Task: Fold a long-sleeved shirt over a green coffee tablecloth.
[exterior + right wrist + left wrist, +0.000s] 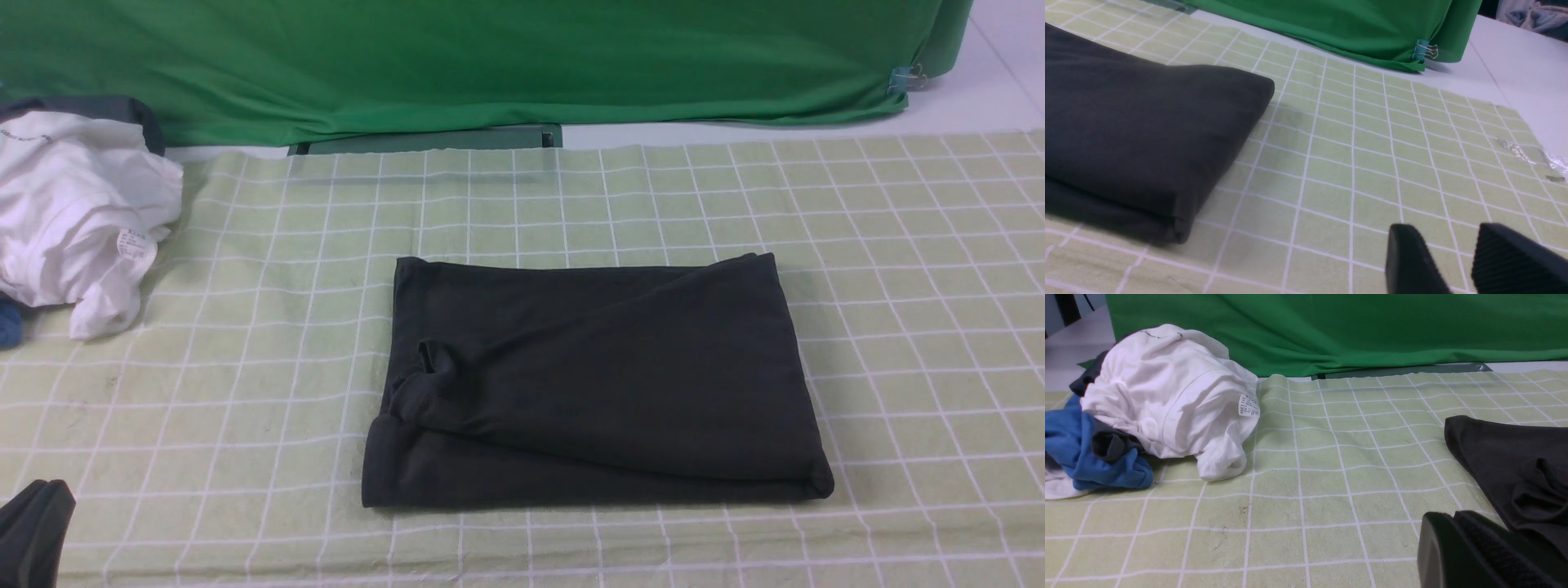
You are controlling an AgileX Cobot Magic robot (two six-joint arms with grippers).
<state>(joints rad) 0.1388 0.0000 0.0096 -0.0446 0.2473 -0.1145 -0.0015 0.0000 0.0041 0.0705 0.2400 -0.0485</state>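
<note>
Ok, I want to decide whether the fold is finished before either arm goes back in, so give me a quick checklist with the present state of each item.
1. long-sleeved shirt folded into a compact rectangle: ok.
2. Shirt lying wholly on the green coffee tablecloth: ok.
3. Sleeves tucked in: not ok, a bunched fold shows near its left edge.
4. left end effector shut, holding nothing: ok.
5. right end effector open, empty, off the shirt: ok.
6. white garment apart from the shirt: ok.
</note>
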